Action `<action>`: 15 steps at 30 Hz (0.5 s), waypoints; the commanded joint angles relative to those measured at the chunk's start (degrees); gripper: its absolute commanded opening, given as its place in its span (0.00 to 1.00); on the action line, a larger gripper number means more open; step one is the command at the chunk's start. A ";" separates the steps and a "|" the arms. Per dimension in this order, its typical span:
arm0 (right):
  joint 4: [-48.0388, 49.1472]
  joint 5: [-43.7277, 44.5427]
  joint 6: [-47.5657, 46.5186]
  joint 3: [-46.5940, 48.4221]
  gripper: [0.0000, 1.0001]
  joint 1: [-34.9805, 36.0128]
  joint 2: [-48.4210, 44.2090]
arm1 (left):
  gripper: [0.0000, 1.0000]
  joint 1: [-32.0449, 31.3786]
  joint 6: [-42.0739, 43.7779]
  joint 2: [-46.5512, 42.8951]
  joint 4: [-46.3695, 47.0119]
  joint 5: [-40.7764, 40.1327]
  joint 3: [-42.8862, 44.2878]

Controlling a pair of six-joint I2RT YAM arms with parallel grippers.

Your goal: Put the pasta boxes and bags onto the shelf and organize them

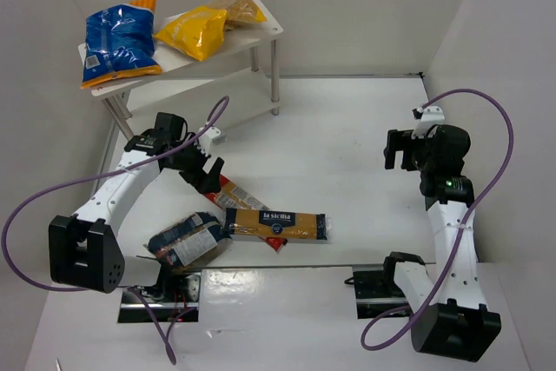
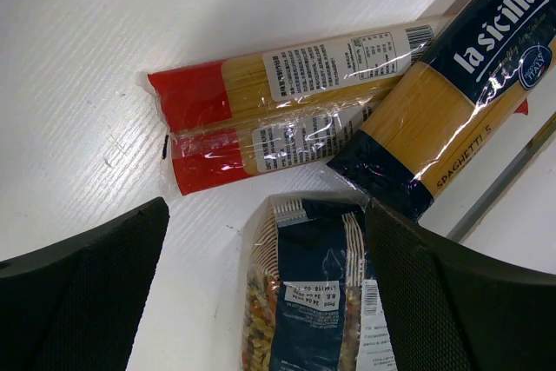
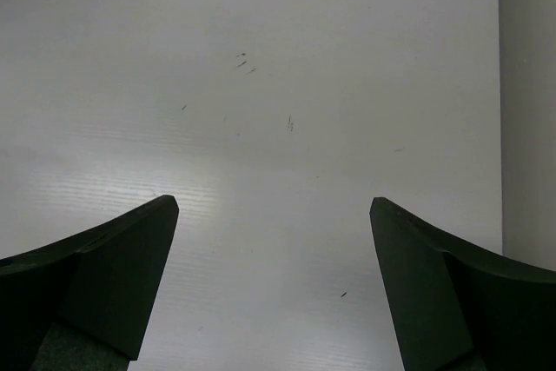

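Left wrist: left gripper (image 2: 267, 210) gaped empty above the blue pasta bag (image 2: 308, 301); closing risked pinching La Sicilia spaghetti (image 2: 452, 84).

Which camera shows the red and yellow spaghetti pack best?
The left wrist view: the red spaghetti pack lies close up, label readable. The top view shows much of it beside the left pincer; the right wrist view misses it.

We see a white table (image 1: 347, 136) bearing a small shelf (image 1: 259, 29), a red spaghetti pack (image 1: 233, 195), a yellow spaghetti pack (image 1: 278, 224) lying across it, and a dark blue pasta bag (image 1: 184, 241).
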 commanded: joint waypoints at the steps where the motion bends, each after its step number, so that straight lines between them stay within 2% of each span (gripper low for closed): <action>1: 2.32 -1.41 -0.57 0.03 1.00 -0.20 -0.14 | 0.99 0.21 1.71 -1.54 -0.50 2.03 1.65; 7: -0.14 -5.90 -6.72 0.03 1.00 -0.20 -0.14 | 0.99 0.21 2.24 0.48 -0.50 2.03 1.65; 15: -0.66 -7.04 -7.87 0.56 1.00 0.32 2.32 | 0.99 0.21 2.85 1.27 -2.51 0.71 1.65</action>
